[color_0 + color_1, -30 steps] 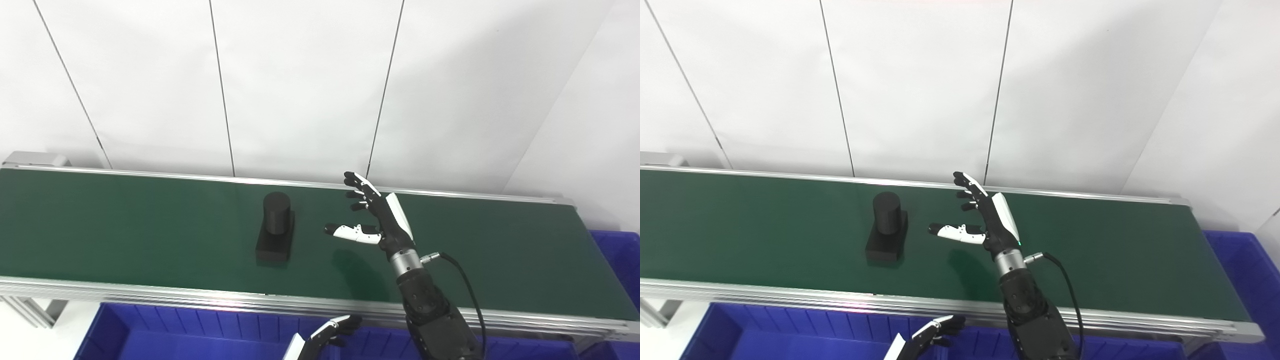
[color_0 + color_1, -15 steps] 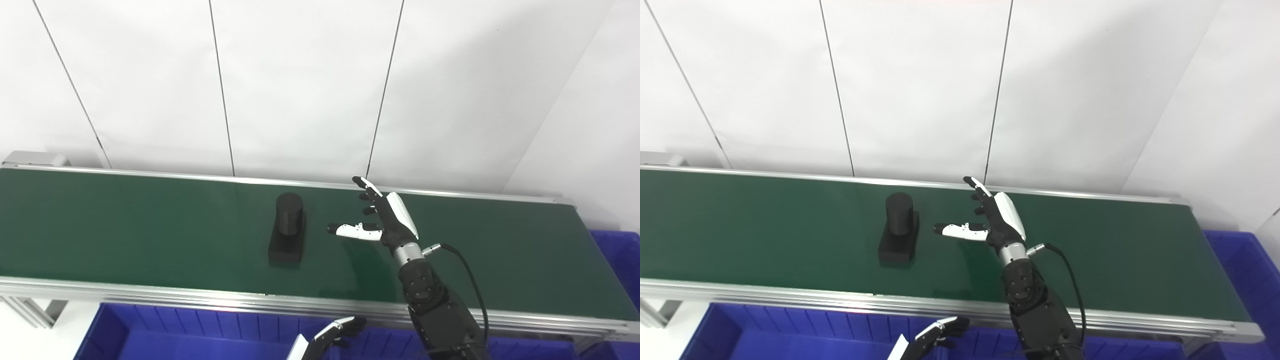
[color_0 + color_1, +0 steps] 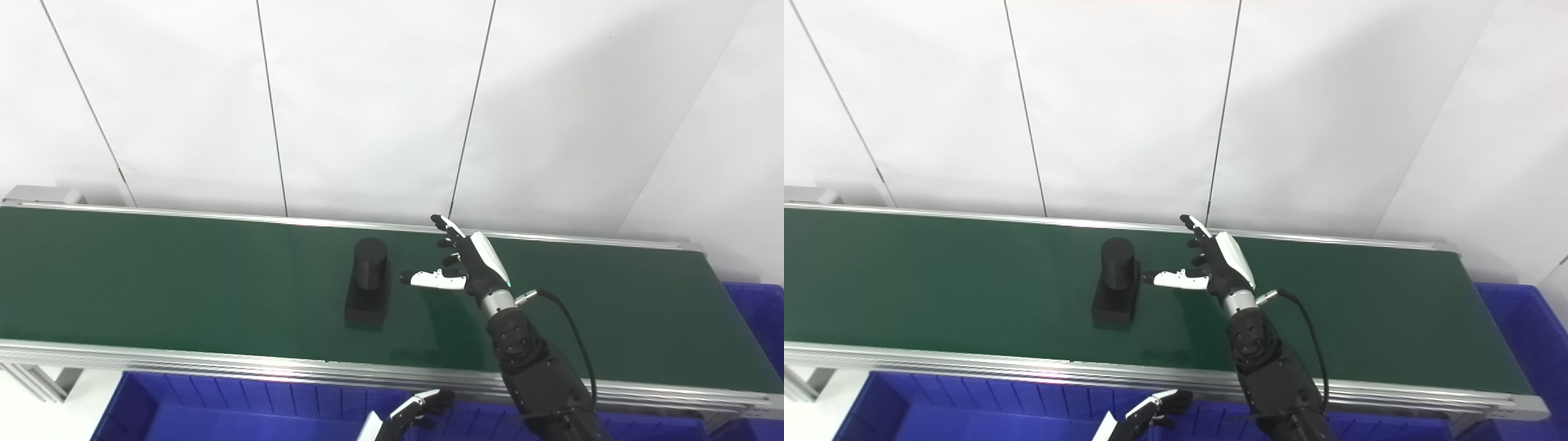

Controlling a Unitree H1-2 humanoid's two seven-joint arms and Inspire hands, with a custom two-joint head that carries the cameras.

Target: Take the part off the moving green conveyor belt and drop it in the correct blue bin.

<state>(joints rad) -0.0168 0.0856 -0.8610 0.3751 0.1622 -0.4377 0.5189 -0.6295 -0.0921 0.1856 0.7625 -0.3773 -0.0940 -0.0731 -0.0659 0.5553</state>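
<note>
r hand [image 3: 471,266] spread open over green belt [image 3: 184,288], thumb just beside black part [image 3: 367,288], not touching; l hand [image 3: 416,411] low over blue bin [image 3: 245,407], grip unclear.

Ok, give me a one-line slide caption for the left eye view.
Open right hand waits beside the black part on the green conveyor belt, blue bin below.

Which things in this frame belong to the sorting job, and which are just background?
Part of the job:
black part
green conveyor belt
right hand, open beside the part
blue bin in front of the belt

Not in use:
left hand, low over the bin
blue bin at right
white wall panels
</note>
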